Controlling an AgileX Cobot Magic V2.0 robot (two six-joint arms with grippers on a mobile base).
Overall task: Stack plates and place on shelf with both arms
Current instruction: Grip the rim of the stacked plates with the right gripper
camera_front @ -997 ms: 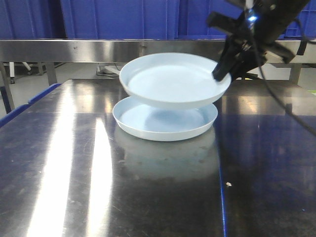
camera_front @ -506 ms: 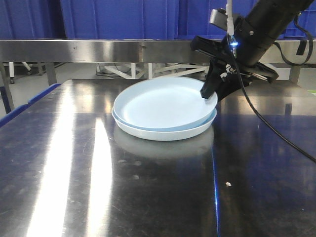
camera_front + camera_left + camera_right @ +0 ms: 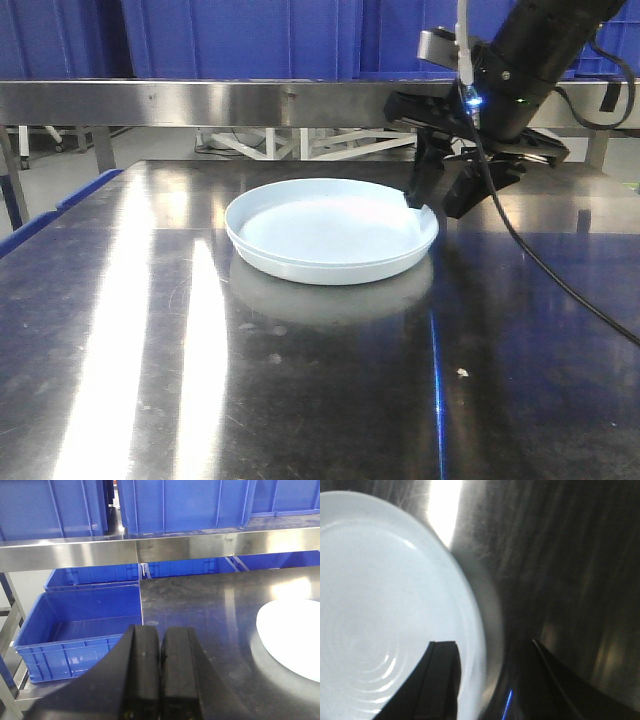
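The two white plates [image 3: 330,228] lie nested as one stack on the steel table [image 3: 200,380], a little behind its middle. My right gripper [image 3: 441,198] is open at the stack's far right rim, one finger over the plate's inside and the other outside it, gripping nothing. In the right wrist view the rim of the plates [image 3: 385,595] runs through the gap of the right gripper [image 3: 490,667]. The left gripper [image 3: 161,647] is shut and empty, high over the table's left part, with the plates [image 3: 292,635] off to its right. It does not show in the front view.
A steel shelf rail [image 3: 200,100] runs across the back with blue crates [image 3: 240,35] above it. More blue crates [image 3: 85,625] sit low beyond the table's left edge. The right arm's black cable [image 3: 560,285] trails over the table's right side.
The right gripper lowered the raised, tilted plate onto the one on the table. The plates now lie nested and flat, and the jaws have opened off the rim.
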